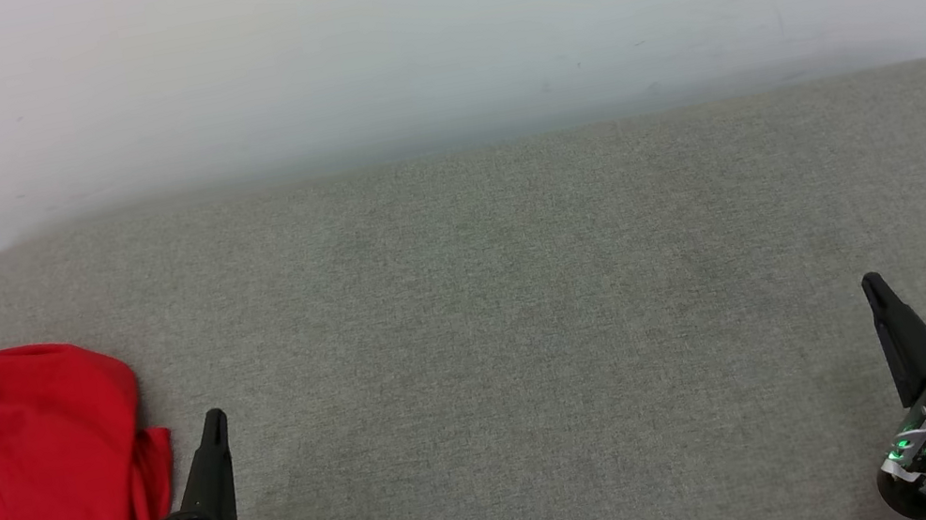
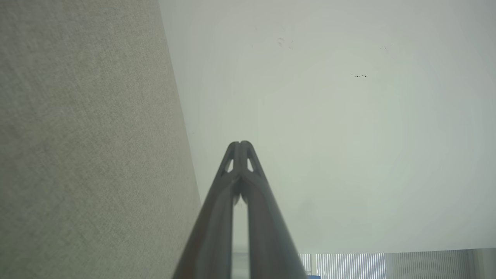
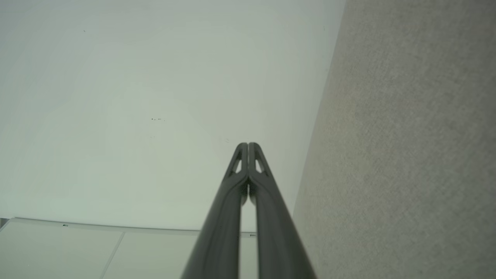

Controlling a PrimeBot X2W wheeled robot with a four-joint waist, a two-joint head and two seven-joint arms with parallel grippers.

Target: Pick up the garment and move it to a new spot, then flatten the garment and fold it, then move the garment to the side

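The garment (image 1: 24, 471) lies bunched at the far left of the grey fabric desk (image 1: 507, 290), red with a white sleeve at its left edge. Just right of it is the left claw (image 1: 213, 420), its fingers pressed together and holding nothing. Well apart, at the lower right, the right claw (image 1: 872, 283) is also closed and empty.

We find the grey cushion (image 1: 525, 287) bare from ten round to four o'clock; the red shirt (image 1: 21, 452) blocks eight o'clock; the wall (image 1: 421, 20) stands behind at twelve o'clock.
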